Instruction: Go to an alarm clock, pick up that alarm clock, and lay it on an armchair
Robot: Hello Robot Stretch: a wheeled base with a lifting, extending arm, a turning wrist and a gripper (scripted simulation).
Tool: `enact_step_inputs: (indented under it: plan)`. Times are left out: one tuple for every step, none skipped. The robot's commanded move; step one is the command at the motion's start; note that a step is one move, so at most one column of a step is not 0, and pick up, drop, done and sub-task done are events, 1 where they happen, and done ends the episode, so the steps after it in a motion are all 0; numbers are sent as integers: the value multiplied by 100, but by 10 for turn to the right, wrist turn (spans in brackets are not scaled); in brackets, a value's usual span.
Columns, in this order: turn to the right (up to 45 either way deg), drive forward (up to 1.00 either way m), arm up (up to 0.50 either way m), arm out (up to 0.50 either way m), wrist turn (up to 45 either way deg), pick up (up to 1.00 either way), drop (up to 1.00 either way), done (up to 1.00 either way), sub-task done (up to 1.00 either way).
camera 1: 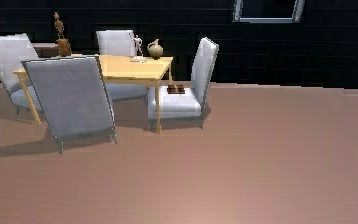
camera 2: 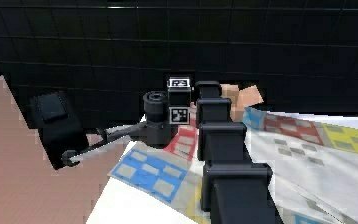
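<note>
Arm side view: fingers (camera 2: 105,140), patchwork cover (camera 2: 307,150)

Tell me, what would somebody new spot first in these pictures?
In the forward view, a yellow wooden table ringed by grey chairs stands at the upper left, in front of a black wall. In the arm side view, the dark arm rises from the bottom edge over a bright patchwork cover, and the gripper points toward the left.
</note>
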Motion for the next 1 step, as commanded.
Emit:
enact_step_inputs:
  plan:
    - [0, 0, 0, 0, -450, 0, 0, 0, 0]
